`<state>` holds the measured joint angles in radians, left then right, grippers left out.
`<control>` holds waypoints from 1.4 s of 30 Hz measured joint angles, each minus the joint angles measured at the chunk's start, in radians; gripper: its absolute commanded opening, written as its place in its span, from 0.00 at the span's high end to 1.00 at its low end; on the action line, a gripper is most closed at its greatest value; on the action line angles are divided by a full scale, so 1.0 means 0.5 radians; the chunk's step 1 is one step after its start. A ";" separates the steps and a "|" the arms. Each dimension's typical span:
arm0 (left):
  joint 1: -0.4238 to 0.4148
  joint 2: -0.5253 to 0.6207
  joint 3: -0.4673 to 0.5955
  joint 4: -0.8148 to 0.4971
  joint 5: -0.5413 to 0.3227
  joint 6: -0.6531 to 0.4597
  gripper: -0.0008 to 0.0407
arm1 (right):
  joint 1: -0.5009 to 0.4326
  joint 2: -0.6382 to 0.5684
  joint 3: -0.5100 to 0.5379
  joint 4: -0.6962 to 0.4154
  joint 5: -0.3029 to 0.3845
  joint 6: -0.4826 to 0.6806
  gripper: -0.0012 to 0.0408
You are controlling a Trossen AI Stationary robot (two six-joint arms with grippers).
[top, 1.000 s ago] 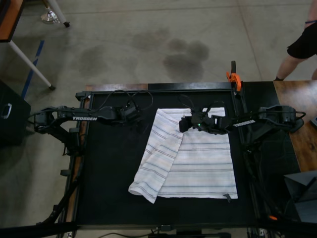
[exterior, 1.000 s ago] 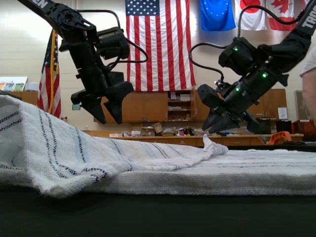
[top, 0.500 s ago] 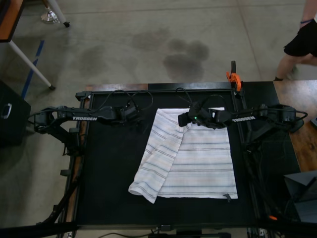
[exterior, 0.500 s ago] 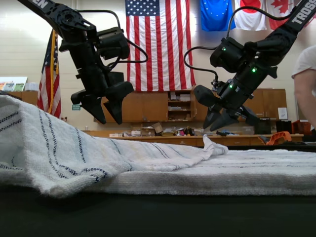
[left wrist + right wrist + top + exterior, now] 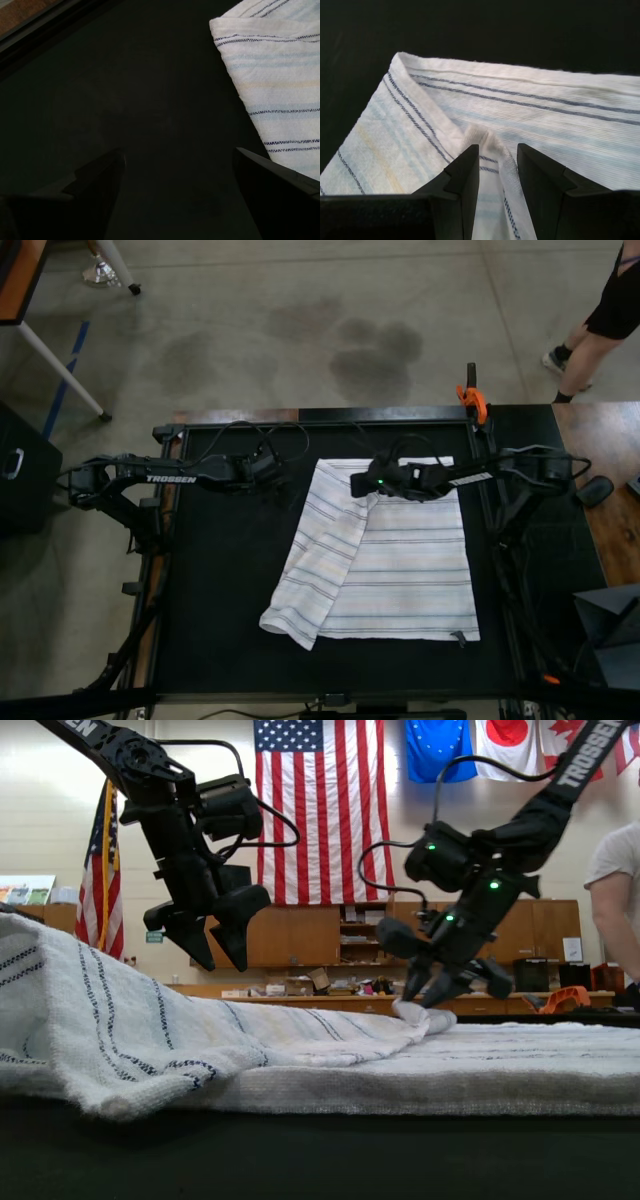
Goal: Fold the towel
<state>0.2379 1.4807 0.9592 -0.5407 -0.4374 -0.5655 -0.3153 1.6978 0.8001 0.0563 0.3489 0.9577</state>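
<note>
A: Where's the towel [image 5: 385, 570]?
B: Flat on the black table [image 5: 220, 580], right of centre in the top view. Its left side is folded over diagonally, so a striped flap lies on the rest.

A: Right gripper [image 5: 497, 162]?
B: Down at the far end of the towel, where the flap's edge meets the far hem. Wrist cam shows a raised ridge of cloth between the two fingers [image 5: 465, 175]; jaws narrowly apart, astride it. Can't tell whether they're pinching it yet. In the exterior view the tips touch a small peak of cloth [image 5: 410, 1012].

A: Left gripper [image 5: 177, 172]?
B: Released, jaws spread wide, nothing in them. It's over bare table just beside the towel's far left corner, per the top view. Exterior view shows it hanging well above the surface [image 5: 215, 935].

A: Anything else?
B: Orange clamp [image 5: 470, 398] on the table's far edge. Person's legs [image 5: 590, 330] at the top view's upper right.
</note>
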 measured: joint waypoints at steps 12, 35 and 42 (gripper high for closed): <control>0.000 0.000 0.000 -0.002 0.004 0.037 0.27 | -0.003 0.043 0.257 -0.296 -0.037 -0.141 0.74; 0.000 0.000 0.000 0.008 0.005 0.037 0.27 | -0.034 0.044 0.249 -0.417 -0.056 -0.280 0.74; 0.000 0.000 0.000 0.052 0.005 0.037 0.27 | -0.034 0.044 0.249 -0.437 -0.067 -0.261 0.84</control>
<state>0.2379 1.4807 0.9592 -0.5148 -0.4347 -0.5468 -0.3325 1.7199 0.9249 -0.1623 0.3153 0.8272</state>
